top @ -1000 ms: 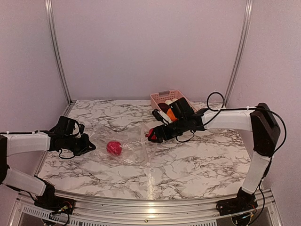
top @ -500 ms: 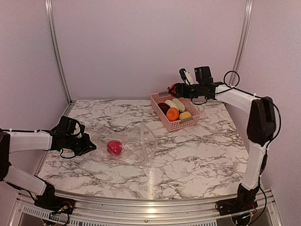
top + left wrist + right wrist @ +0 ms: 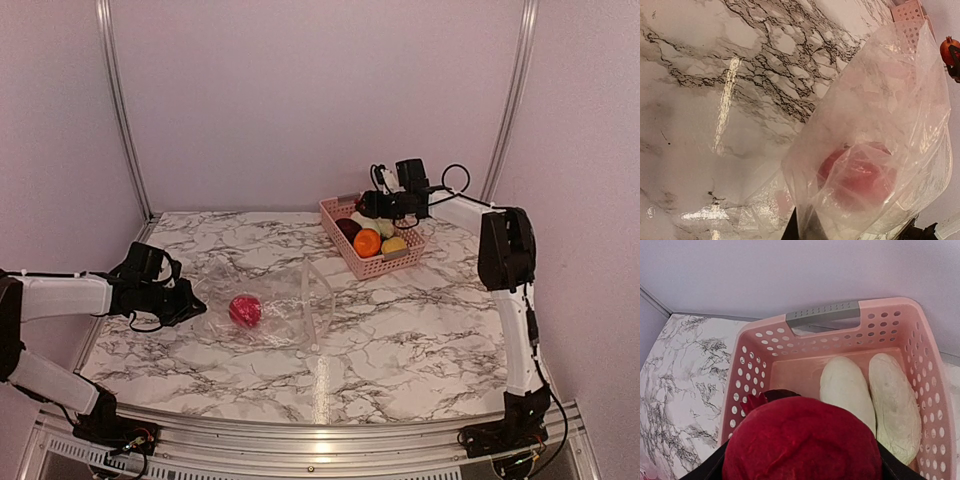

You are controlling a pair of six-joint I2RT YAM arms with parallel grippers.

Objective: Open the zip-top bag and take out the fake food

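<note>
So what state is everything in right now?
Bag: mouth open, one red fruit inside.
Left gripper: shut on bag's edge.
Right gripper: gripping a dark red fruit above the basket.
Basket: upright, partly filled with food.

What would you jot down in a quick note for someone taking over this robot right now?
The left claw is shut, pinching the left end of the bag, whose mouth at the right end looks open.
The right claw is closed on a red fruit, held above the basket.
Done: the bag is opened, and several pieces, an orange one among them, lie in the basket.
Left: drop the held fruit in, then fetch the one pink-red fruit from inside the bag.
</note>
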